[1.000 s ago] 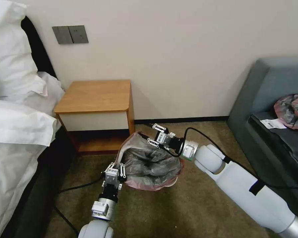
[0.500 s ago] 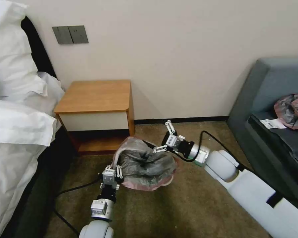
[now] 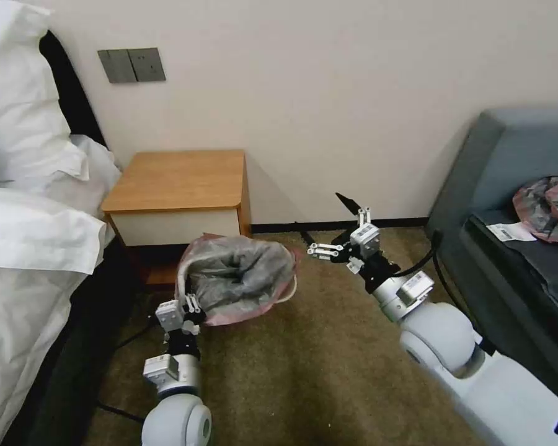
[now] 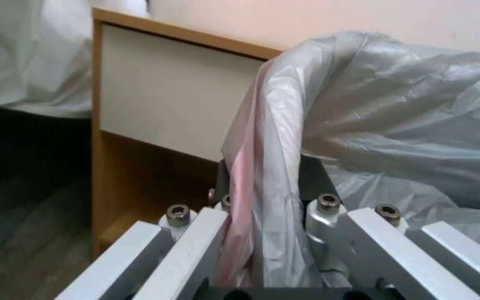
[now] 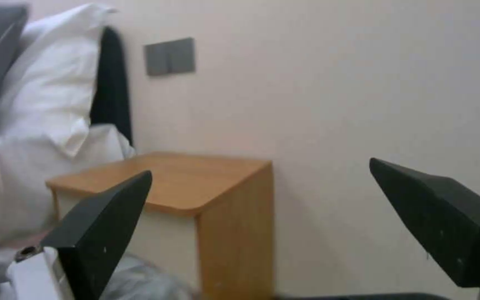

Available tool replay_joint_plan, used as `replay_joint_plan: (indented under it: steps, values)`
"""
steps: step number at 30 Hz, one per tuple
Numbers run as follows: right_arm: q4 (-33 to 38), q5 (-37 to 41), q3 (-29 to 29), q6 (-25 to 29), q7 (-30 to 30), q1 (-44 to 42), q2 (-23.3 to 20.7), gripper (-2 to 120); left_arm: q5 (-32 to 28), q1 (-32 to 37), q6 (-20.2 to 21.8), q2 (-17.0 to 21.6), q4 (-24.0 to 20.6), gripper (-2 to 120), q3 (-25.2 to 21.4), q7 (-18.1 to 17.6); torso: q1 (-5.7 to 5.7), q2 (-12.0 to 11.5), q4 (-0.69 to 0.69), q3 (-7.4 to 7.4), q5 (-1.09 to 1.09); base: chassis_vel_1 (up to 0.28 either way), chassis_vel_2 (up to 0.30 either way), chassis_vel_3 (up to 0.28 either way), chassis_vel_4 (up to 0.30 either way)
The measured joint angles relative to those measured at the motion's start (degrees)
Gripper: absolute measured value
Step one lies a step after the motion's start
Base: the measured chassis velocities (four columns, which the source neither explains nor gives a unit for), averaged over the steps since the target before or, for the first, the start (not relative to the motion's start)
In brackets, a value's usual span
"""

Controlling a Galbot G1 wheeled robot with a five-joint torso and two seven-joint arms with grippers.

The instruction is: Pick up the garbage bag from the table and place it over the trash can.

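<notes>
One gripper has the load: the left gripper [image 3: 192, 308] is clamped on the left rim of the garbage bag [image 3: 239, 275], which hangs puffed open above the carpet [image 3: 316, 365], just in front of the table [image 3: 180, 179] near its front right corner. The right gripper [image 3: 335, 230] stands apart from the bag on the sofa [image 3: 508, 167] side, fingers spread wide with nothing between them.

The bag looks thin, light and limp, so it will likely sag, twist and slip rather than keep its mouth open; a pinch on the doubled rim seems the surest hold, ideally on opposite sides so the opening stays stretched.

From the head view the whole bag and both arms can be read together, and a beige edge [image 3: 289, 291] peeks out beside the bag, possibly the bin. The left wrist view adds the pinch itself: pink and grey film gathered between the left gripper [image 4: 265, 187] pads. The right wrist view confirms the open black fingertips [image 5: 101, 233] framing the table [image 5: 196, 183].
</notes>
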Motion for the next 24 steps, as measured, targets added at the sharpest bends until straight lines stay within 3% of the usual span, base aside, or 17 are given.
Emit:
replay_joint_plan:
  steps: [7,16,24]
  values:
    - [0.8,7.7,0.8,-0.9,3.0,-4.2,6.1,100,-1.6,-0.1,0.0,-0.7,-1.1,8,0.0,-0.7,0.00,0.0,-0.01,0.00,0.00,0.000,0.000,0.000,0.000]
    - [-0.2,15.7,1.2,-3.0,2.7,-5.4,9.7,100,-1.5,0.1,-0.3,-1.0,-1.6,8,0.5,-0.7,0.00,0.0,-0.01,0.00,0.00,0.000,0.000,0.000,0.000]
    - [-1.2,15.4,-0.1,-5.1,1.5,-6.7,10.6,100,-0.8,-0.2,-0.4,-1.1,-2.1,8,0.3,-0.7,0.00,0.0,-0.01,0.00,0.01,0.000,0.000,0.000,0.000]
